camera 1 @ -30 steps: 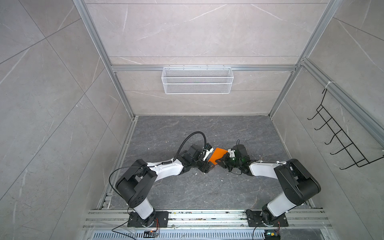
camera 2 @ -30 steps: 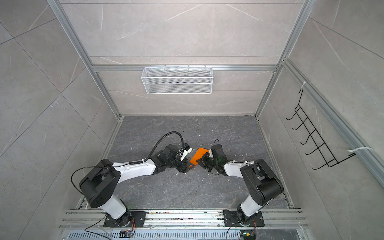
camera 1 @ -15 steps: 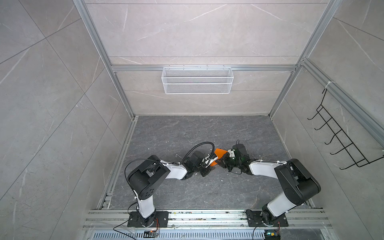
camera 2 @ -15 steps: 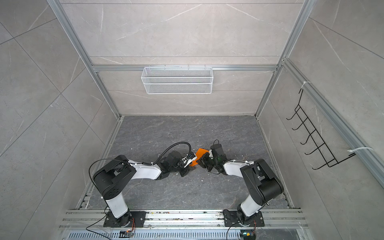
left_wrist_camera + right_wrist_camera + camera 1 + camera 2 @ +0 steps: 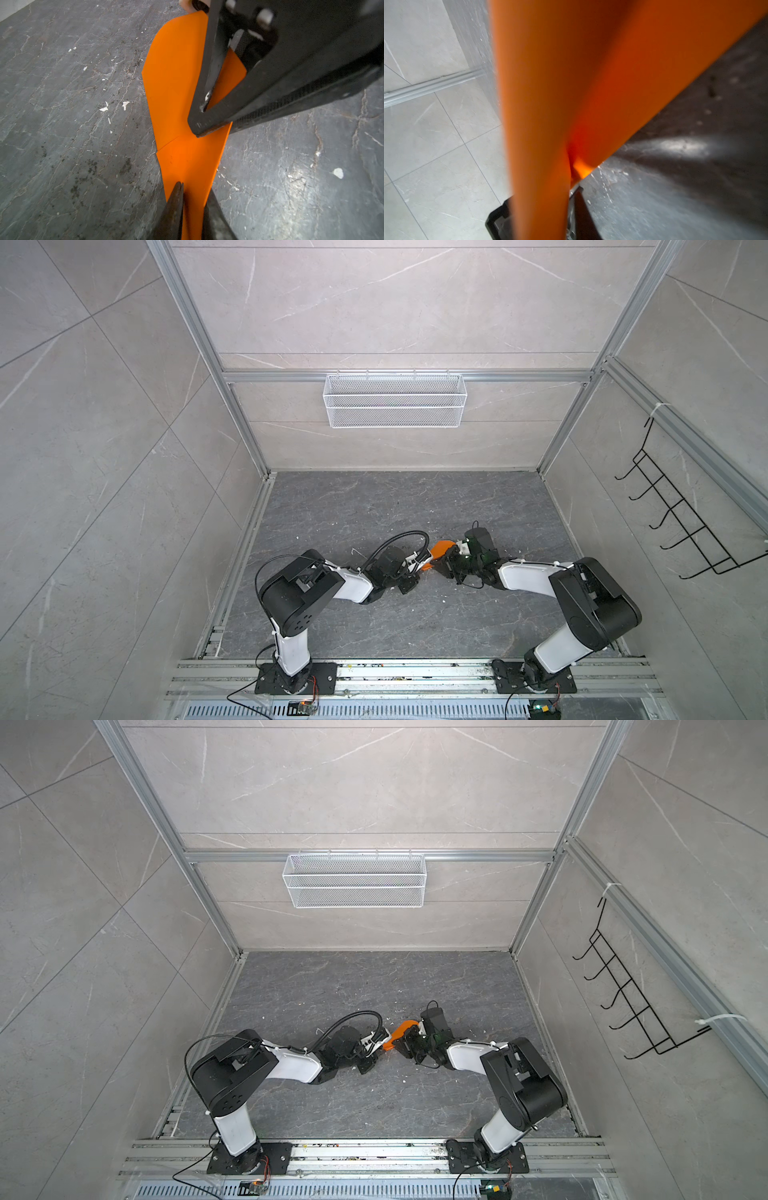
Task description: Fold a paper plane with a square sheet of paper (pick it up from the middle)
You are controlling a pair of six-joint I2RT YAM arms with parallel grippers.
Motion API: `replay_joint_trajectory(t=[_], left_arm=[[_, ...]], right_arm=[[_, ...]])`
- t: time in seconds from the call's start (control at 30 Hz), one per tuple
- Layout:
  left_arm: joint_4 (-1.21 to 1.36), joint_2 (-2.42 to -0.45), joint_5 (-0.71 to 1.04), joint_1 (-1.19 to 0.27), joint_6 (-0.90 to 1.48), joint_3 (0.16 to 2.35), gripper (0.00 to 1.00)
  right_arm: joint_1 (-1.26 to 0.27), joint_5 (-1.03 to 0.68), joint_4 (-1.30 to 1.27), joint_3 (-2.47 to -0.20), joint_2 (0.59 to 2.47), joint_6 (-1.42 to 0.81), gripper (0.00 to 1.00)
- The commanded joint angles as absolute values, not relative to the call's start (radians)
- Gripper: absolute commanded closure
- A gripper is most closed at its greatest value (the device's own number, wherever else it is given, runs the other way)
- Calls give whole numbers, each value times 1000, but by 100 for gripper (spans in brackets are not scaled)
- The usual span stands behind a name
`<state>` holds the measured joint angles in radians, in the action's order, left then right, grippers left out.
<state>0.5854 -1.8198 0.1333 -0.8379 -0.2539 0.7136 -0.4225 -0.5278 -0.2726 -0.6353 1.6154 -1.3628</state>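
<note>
Only one paper (image 5: pixel 441 548) can be seen, bright orange and folded into a long thin shape. It sits over the middle of the floor (image 5: pixel 374 506), between two grippers. The left gripper (image 5: pixel 194 189) is almost closed, with the thin end of the paper pinched between its two tips. The right gripper (image 5: pixel 197 129) has its tips together on the paper's side edge, further along. In the right wrist view the paper is blurry and runs out from between that gripper's fingers.

Two arms reach in, the left arm (image 5: pixel 349 587) and the right arm (image 5: pixel 523 580). The floor is dark grey stone with little white bits on it. The walls (image 5: pixel 374 302) are pale grey tiles. One white wire basket (image 5: pixel 395 406) hangs on the far wall. One black hook rack (image 5: pixel 681 522) hangs on the right wall.

In both top views the paper's long way goes from near left to far right. Its thin end points near left, at the left gripper.
</note>
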Motion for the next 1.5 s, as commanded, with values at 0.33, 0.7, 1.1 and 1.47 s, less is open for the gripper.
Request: replay_joint_trajectory(t=[0.33,0.7,1.1,1.47], left_arm=[[577,-1835,162,-846,-295,734,88],[466,-1856,256,-847,-189,773,92],[295,-1889,311,-847,-79,843,94],[122,-1909,332,-847,15,940,95]], right_arm=[[-384,-483,-96,-674,1548,-1245,36],[-330,-330,18,-644,1309,-905,27],[-330,-383,-259,-462,1237,-842,27],[-329,-483,-454,-422,1414,-875,32]])
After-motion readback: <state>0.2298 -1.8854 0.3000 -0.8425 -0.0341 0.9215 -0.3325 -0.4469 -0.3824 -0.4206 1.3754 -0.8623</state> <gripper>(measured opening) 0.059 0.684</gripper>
